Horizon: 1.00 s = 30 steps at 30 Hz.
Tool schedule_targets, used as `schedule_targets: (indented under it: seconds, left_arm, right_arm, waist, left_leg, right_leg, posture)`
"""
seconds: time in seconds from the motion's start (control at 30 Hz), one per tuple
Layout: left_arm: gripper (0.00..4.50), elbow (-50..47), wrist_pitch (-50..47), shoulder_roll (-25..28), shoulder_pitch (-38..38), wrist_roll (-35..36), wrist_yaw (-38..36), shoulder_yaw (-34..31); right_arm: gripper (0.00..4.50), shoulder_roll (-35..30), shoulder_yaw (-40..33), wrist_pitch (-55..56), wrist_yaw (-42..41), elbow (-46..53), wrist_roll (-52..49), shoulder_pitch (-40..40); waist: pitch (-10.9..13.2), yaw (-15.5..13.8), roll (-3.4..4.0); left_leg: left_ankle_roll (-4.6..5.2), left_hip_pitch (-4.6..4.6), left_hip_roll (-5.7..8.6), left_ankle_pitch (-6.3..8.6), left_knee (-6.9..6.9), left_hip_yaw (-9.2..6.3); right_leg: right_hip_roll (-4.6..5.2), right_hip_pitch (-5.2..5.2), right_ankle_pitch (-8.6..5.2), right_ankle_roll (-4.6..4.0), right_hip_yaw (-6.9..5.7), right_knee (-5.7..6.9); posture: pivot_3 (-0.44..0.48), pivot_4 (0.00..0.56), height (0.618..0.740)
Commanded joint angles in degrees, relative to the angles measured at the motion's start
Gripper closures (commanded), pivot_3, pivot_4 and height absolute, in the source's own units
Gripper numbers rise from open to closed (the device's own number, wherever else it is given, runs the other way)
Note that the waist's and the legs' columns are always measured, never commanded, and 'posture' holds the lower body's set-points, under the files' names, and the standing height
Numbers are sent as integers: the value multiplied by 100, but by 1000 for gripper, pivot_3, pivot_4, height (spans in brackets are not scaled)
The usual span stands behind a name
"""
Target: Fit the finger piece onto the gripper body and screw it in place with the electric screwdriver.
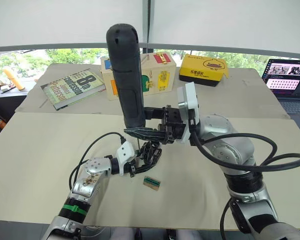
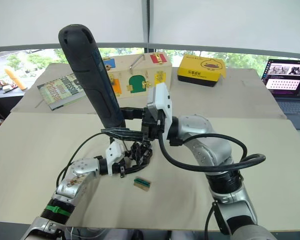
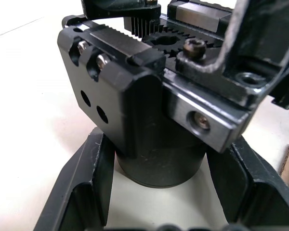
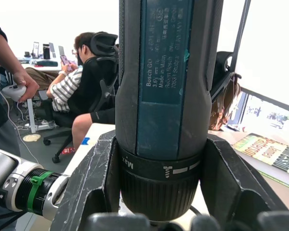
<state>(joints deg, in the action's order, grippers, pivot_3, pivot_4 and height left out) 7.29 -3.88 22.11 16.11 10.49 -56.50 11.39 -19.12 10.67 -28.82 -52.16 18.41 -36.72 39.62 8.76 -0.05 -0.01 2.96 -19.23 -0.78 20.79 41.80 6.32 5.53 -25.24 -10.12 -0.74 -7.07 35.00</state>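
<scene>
My right gripper (image 1: 157,131) is closed around the electric screwdriver (image 1: 127,75), long axis upright, bit pointing down at the gripper body (image 1: 149,151), which my left gripper (image 1: 132,162) clamps between its fingers.

**Silver arms, black claws**

Both arms are silver metal with rounded joints. The left arm (image 1: 87,181) wears a green band near the wrist. The right arm (image 1: 230,150) trails thick black cables. Each white housing carries two black fingers (image 4: 94,190).
</scene>
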Motion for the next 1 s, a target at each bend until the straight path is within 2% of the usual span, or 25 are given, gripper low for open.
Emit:
schedule_targets:
  seconds: [0.03,1.0]
  left_arm:
    - [2225,152,-199,74,-136,-118,9,138]
    - [2225,171,-191,85,-162,-130,0,169]
  right_arm:
    - [2603,44,-78,20,40,144,-21,151]
    - [2603,58,71,153,-188,21,347,-180]
  waist:
    - [0,2,0]
    - [0,17,0]
  left_leg:
    - [0,0,0,0,0,0]
    - [-1,0,0,0,0,0]
  right_leg:
    - [0,0,0,0,0,0]
    - [1,0,0,0,0,-1]
  posture:
    - [0,150,740]
    - [0,150,740]
